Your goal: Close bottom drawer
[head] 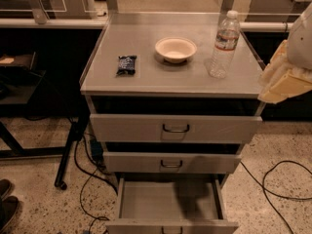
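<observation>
The bottom drawer (pixel 170 204) of the grey metal cabinet is pulled out towards me, and its inside looks empty. Its front panel (pixel 146 226) is at the bottom edge of the view, with only the top of its dark wire handle showing. The mid drawer (pixel 171 163) and the top drawer (pixel 175 128) above it are pushed in. My gripper (pixel 282 79), cream-coloured, hangs at the right edge of the view beside the cabinet top's right corner. It is well above the bottom drawer and to its right, touching nothing.
On the cabinet top (pixel 146 77) stand a white bowl (pixel 176 49), a clear water bottle (pixel 223 45) and a small dark snack packet (pixel 126 65). Black cables (pixel 273 179) lie on the speckled floor on both sides. A dark table leg (pixel 68 155) stands at the left.
</observation>
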`<state>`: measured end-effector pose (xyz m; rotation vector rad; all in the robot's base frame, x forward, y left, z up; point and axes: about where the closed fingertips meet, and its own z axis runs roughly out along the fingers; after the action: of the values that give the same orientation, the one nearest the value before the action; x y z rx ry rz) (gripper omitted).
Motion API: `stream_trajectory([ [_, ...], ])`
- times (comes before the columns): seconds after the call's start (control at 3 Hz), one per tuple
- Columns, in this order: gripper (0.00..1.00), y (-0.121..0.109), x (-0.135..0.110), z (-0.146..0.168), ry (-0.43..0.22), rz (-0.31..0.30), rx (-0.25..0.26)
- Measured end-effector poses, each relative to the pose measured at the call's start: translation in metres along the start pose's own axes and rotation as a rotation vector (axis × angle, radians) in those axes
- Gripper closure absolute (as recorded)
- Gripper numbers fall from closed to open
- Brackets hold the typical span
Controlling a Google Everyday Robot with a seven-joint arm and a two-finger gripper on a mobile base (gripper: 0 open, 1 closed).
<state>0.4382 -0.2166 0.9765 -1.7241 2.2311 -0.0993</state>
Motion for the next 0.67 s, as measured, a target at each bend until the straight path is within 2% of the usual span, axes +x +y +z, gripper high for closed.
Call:
stream_trajectory([
  [0.33,0.87,0.0000,0.0000,0.0000,0.000,0.000,0.000],
  [0.67,1.00,0.0026,0.0008,0.0025,-0.001,0.002,-0.005],
])
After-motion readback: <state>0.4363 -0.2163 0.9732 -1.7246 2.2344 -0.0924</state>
